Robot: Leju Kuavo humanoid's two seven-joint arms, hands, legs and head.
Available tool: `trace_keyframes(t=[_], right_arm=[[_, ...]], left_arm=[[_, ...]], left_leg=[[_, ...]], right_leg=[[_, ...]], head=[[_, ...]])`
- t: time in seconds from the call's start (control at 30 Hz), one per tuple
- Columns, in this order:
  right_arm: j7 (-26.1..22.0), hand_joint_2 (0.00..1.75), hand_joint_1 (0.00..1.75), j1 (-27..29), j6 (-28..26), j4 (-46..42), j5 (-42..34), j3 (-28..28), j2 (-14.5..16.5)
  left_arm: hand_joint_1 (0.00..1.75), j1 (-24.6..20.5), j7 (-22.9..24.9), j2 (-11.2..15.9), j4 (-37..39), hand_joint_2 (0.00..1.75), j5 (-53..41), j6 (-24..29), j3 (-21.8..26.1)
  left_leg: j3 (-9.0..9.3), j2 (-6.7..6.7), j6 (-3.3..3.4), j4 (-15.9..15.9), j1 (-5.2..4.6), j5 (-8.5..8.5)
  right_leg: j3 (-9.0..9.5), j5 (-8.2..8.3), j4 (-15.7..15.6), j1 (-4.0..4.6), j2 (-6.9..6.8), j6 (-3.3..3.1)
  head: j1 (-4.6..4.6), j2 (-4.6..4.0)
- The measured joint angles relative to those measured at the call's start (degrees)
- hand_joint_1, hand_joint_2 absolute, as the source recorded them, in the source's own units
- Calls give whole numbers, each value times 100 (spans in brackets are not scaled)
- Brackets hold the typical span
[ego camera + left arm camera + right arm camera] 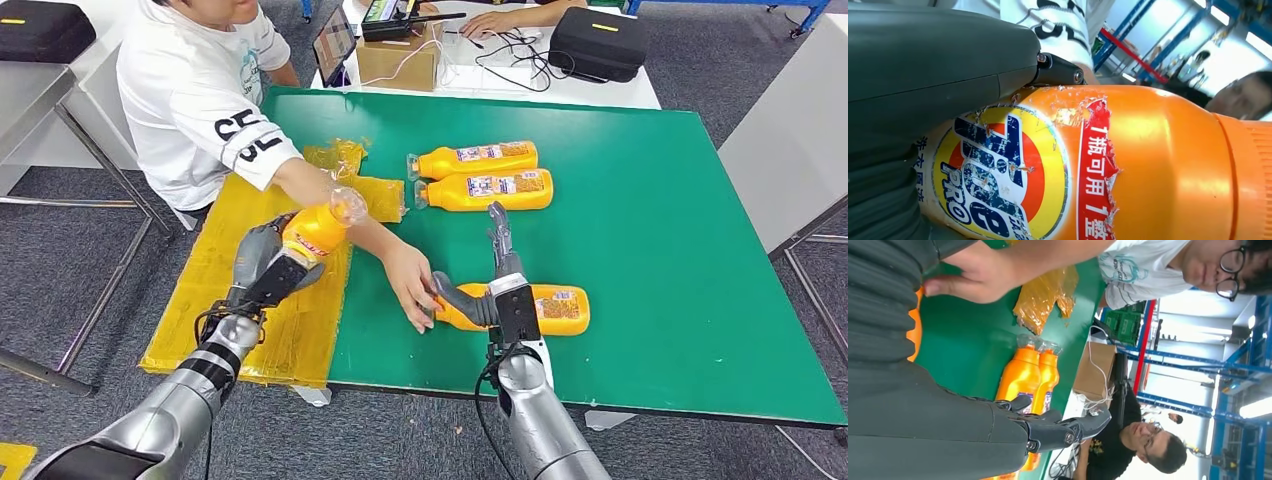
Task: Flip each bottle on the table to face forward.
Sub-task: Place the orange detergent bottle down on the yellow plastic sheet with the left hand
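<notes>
Left hand (268, 268) clamped on orange bottle (318, 230), lifted over yellow mat (215, 300), left of green table (660, 250). Right hand (497, 290) fingers apart, hovering over near bottle (560, 308); person's hand (412, 285) touching same bottle. Rotate held bottle slowly, wait for person's hand to clear.

Head overhead; wrists close, seemingly sideways.

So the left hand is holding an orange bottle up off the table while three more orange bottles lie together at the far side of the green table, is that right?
Not quite: the head view shows two bottles lying together at the far side of the green table; a third lies near the right hand. The left hand does hold an orange bottle up.
</notes>
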Motion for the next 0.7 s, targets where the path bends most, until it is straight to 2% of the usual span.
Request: trace_keyframes(t=[0.13,0.23,0.33,0.47,0.7], right_arm=[[-14,175,0,36,102,-11,-133,-44,-65],[-56,175,0,70,199,-10,-186,-59,-132],[-73,175,0,80,253,-8,-197,-67,-174],[-83,175,0,68,286,33,-196,-66,-186],[-114,175,0,5,353,177,-196,-38,-177]], left_arm=[[175,-251,342,379,381,175,-1103,-481,-130],[175,-511,546,757,690,175,-1936,-1065,-422],[175,-721,820,1013,929,175,-2432,-1427,-754],[175,-916,1172,1165,1142,175,-2756,-1660,-1075],[175,-1067,1456,1272,1347,175,-3080,-1583,-1413]], left_leg=[[2,12,-1,-1,1,0],[6,13,-3,-1,2,2],[7,12,-5,-1,2,3],[7,9,-6,-2,2,4],[15,8,-6,-2,2,4]], right_leg=[[-1,1,1,1,3,-1],[-1,1,5,2,4,-1],[-1,0,7,2,4,-1],[3,1,9,1,4,-1],[12,1,10,1,3,-1]], head=[[1,0],[-1,-1],[-1,-1],[1,-1],[1,-1]])
